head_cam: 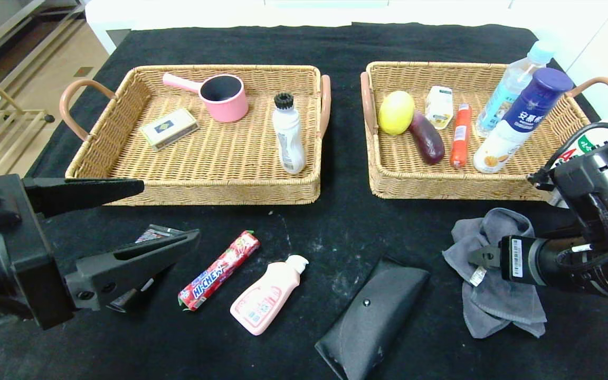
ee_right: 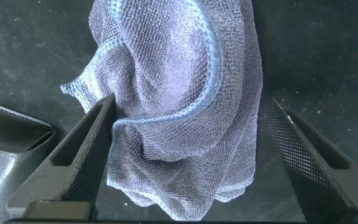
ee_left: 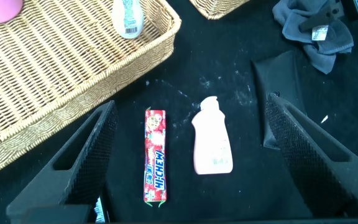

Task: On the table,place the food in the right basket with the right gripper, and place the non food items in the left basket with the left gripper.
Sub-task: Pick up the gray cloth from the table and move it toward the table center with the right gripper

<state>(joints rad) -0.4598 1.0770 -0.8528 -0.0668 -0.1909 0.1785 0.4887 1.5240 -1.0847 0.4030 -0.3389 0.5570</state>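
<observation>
Black-clothed table (head_cam: 335, 47): HI-CHEW stick (head_cam: 218, 270), pink bottle (head_cam: 266, 295), glasses case (head_cam: 370, 316) near centre. Left gripper (head_cam: 169, 214) released over black tube (head_cam: 152, 235). Right wrist view shows right gripper (ee_right: 188, 127) spread above grey cloth (ee_right: 179, 93).

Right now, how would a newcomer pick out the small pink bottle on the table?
Start at the left basket on the black table, then look at the bare cloth in front of its near right corner. The pink bottle lies flat there between the red HI-CHEW stick and the black glasses case. It alone there is pale pink, with a white cap.
</observation>
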